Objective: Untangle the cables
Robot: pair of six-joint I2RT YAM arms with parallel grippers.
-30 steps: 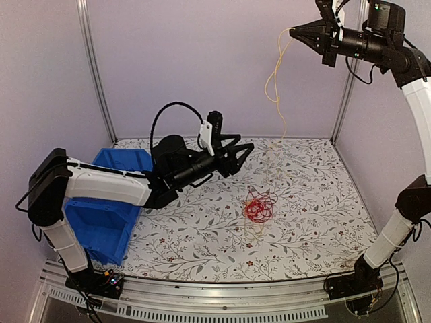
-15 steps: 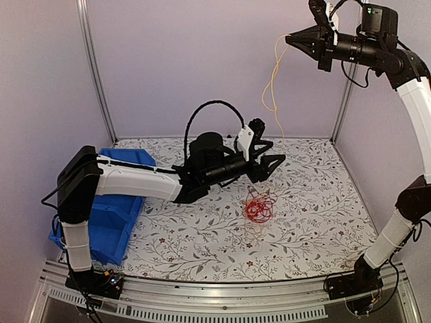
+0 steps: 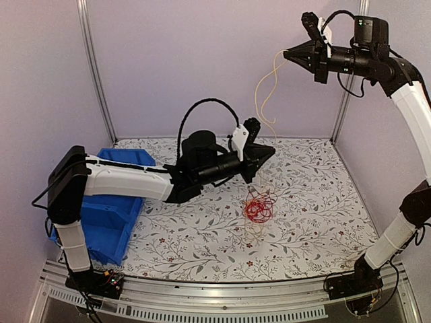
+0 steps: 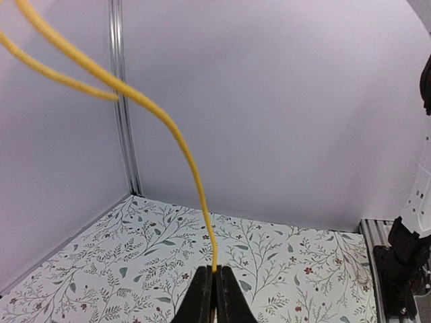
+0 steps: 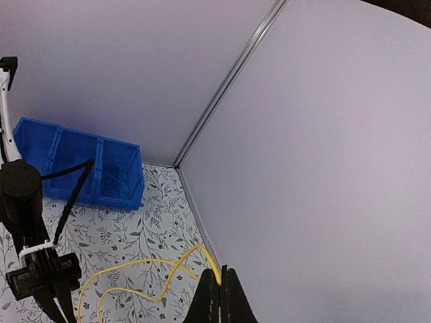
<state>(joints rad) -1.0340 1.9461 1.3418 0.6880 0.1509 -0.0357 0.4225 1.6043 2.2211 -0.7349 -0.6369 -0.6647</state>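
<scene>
Left pincer (image 4: 215,281): the jaws are brought together and clamped on the yellow cable (image 4: 196,176). The cable is seen rising from between the tips in the left wrist view. The pincer is held above the bench (image 3: 316,215), over its middle toward the far edge.
Right pincer (image 5: 221,281): the jaws are pressed together on the same yellow cable, whose strands are seen leaving the tips. It is raised high above the far right corner of the bench.
Yellow cable: it is hung in loose curves between the two pincers, clear of the bench along the visible stretch.
Red clump (image 3: 258,207): a small tangle of cables is left lying on the bench near its middle, below and just in front of the left pincer. It is touched by neither pincer.
Blue bin (image 3: 101,225): it is set along the left edge of the bench.
</scene>
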